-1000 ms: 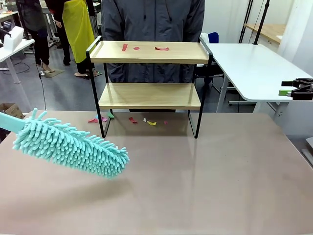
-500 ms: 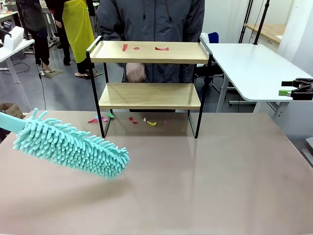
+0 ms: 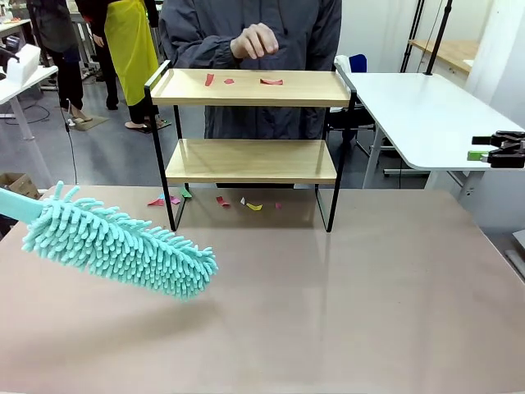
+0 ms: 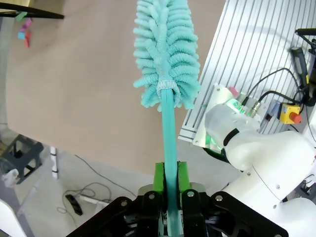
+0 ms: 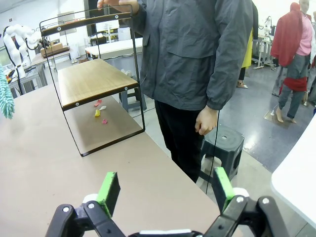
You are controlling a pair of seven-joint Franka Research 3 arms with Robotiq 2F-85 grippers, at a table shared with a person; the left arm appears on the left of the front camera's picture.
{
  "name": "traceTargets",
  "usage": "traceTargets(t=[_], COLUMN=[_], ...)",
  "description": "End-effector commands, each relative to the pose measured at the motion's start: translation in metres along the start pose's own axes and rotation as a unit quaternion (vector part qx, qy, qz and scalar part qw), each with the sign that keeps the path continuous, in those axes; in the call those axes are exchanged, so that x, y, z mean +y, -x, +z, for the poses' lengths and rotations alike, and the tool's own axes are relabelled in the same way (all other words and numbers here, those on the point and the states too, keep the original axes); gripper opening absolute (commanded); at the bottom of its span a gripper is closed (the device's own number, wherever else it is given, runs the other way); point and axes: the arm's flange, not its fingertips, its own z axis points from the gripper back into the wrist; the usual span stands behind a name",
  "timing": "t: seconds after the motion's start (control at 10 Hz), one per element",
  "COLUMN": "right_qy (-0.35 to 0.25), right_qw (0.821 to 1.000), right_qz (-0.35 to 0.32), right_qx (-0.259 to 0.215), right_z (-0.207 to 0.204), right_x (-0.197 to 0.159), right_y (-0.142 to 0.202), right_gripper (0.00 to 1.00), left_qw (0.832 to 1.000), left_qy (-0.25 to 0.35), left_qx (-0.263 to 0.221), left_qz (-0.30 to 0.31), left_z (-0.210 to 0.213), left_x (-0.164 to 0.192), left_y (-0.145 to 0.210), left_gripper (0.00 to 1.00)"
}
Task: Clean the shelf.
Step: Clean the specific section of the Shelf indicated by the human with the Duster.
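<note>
Your left claw (image 4: 170,173) is closed firmly on the thin teal handle of the duster (image 3: 123,246), with its green pads (image 4: 158,178) pressing the handle from both sides. The duster's fluffy head sits in front of the shelf (image 3: 250,123) and off to its left, well apart from it. The head tilts so that its free end points down and toward the shelf's side of the table (image 3: 353,312). I cannot tell whether that end touches the tabletop.

The shelf stands upright on the far middle of the table, right in front of the person. Three small red scraps (image 3: 271,81) lie on its top board, left of the board's centre and around it. Its lower board looks bare in the front view. More coloured scraps (image 3: 254,206) lie on the table under the shelf, mostly toward its left leg and behind its front edge.

Your right claw (image 5: 165,190) is spread wide with nothing between the pads. In the front view it hangs far to the right of the shelf, past the table's edge and about level with the lower board.

One hand (image 3: 254,39) of the person is held loosely curled just above the middle of the shelf's top board, clear of the wood. The other hand (image 5: 206,121) hangs down at the person's side, behind the shelf.
</note>
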Motion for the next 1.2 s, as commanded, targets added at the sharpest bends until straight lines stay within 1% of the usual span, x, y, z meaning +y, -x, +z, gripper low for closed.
traceTargets(t=[0.0,1.1], right_qy=[0.0,0.0], right_qw=[1.0,1.0], right_qz=[0.007,0.007], right_qx=[0.0,0.0], right_z=[-0.0006,-0.0006], right_x=[0.0001,0.0001], right_y=[-0.0021,-0.0021], right_gripper=[1.0,1.0], left_qw=[1.0,1.0], left_qy=[0.005,0.005], left_qx=[-0.008,-0.008], left_qz=[0.0,0.0], left_z=[0.0004,0.0004], left_x=[-0.0016,-0.0016], left_y=[0.0029,0.0029], left_gripper=[0.13,0.13])
